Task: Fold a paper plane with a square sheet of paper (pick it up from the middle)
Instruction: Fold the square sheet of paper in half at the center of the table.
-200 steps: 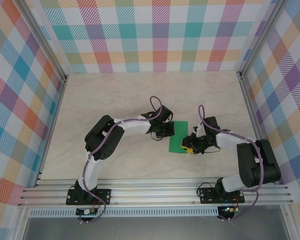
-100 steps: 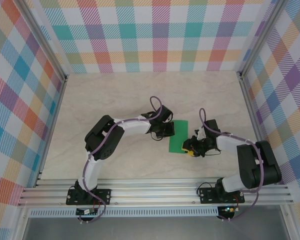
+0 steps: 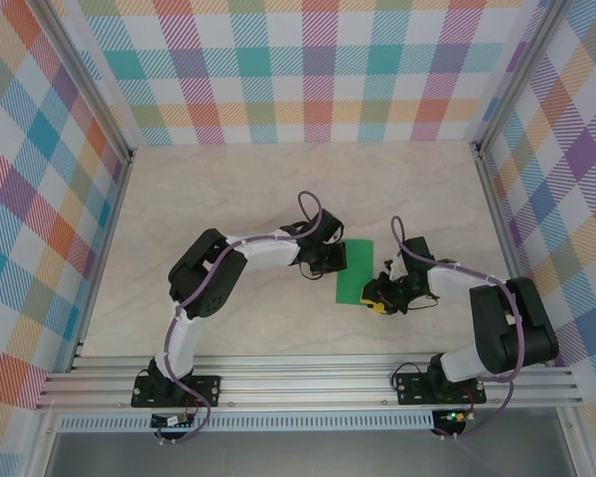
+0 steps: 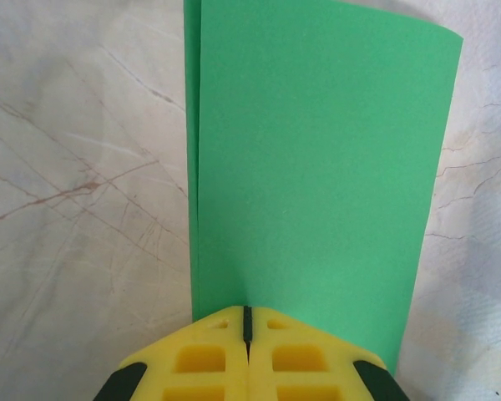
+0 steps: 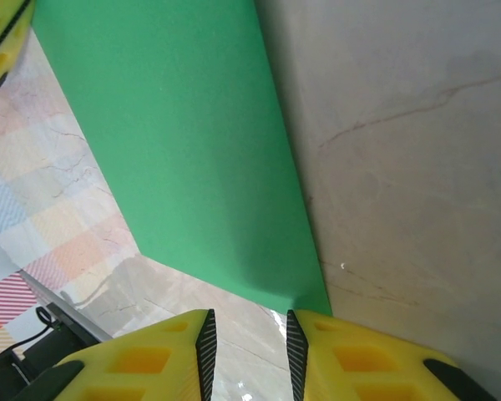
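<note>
The square sheet of paper [image 3: 355, 271], folded double, is lying between the arms. The left gripper [image 4: 247, 312], shut, is perhaps pinning its left edge; the right gripper [image 5: 250, 327], narrowly parted, is hovering at its near-right corner.

We take this for a robotics lab cell rather than a home or a shop. Wall panels [image 3: 318, 70] printed in pastel plaid box in a pale, marble-patterned bench [image 3: 228, 189] on three sides, and bare aluminium posts [image 3: 89, 89] hold them at the corners. Along the near edge we see a slotted aluminium rail [image 3: 308, 383] with two robot arms bolted to it, the left arm [image 3: 204, 278] and the right arm [image 3: 497, 318].
</note>
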Controlling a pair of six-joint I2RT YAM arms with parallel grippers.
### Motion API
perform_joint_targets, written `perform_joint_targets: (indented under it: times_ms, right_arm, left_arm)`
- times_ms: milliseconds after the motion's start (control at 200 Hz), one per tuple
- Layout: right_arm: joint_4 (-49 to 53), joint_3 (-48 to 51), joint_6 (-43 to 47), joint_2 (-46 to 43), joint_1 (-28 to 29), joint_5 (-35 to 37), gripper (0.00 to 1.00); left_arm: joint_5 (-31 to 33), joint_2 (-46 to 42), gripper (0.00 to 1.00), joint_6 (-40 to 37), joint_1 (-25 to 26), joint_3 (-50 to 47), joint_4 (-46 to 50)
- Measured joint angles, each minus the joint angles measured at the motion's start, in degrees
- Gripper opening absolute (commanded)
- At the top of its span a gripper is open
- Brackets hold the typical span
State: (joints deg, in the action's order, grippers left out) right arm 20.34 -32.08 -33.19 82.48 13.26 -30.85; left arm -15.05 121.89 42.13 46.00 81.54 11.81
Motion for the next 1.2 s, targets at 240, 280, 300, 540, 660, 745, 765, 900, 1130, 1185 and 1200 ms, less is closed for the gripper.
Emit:
perform_joint_targets:
  times_ms: [240, 280, 300, 540, 660, 745, 765, 900, 1130, 1185, 1200]
  right_arm:
    - [3.3, -5.6, 0.8, -2.9, 0.0, 1.4, 0.31]
    - [2.6, -7.3, 0.9, -1.8, 0.0, 1.4, 0.31]
    - [2.1, -8.0, 1.0, -1.0, 0.0, 1.3, 0.3]
    - [-3.2, -9.5, 1.0, 8.5, 0.0, 1.7, 0.29]
    - [-4.7, -8.5, 1.0, 10.1, -0.4, 0.8, 0.29]
    - [-4.7, -8.5, 1.0, 10.1, -0.5, 0.4, 0.3]
    - [-4.7, -8.5, 1.0, 10.1, -0.6, 0.3, 0.3]
    - [-4.5, -9.1, 1.1, 9.9, -1.6, 0.1, 0.3]
    - [-6.3, -14.5, 2.6, 12.2, -4.5, -1.9, 0.3]
    - [-7.2, -15.1, 2.8, 14.2, -4.8, -2.1, 0.3]
    - [-7.4, -15.1, 2.8, 14.9, -4.8, -2.2, 0.3]
  left_arm:
    - [-0.2, 0.0, 0.0, -0.1, 0.0, 0.1, 0.2]
    - [-0.2, 0.0, 0.0, -0.2, 0.0, 0.1, 0.2]
    - [-0.2, 0.0, 0.0, -0.2, 0.0, 0.1, 0.2]
    - [-0.2, 0.0, 0.0, -1.0, 0.0, 0.1, 0.3]
    - [-0.2, 0.0, 0.0, -1.2, 0.0, 0.1, 0.4]
    - [-0.2, 0.0, 0.0, -1.3, 0.0, 0.2, 0.5]
    - [-0.2, 0.0, 0.0, -1.3, 0.0, 0.2, 0.5]
    - [-0.2, 0.0, 0.0, -1.3, 0.0, 0.2, 0.6]
    - [-0.2, 0.2, 0.0, -1.3, 0.0, 0.8, 1.4]
    - [-0.2, 0.2, 0.0, -1.3, 0.0, 0.8, 1.5]
    - [-0.2, 0.2, 0.0, -1.3, 0.0, 0.8, 1.5]
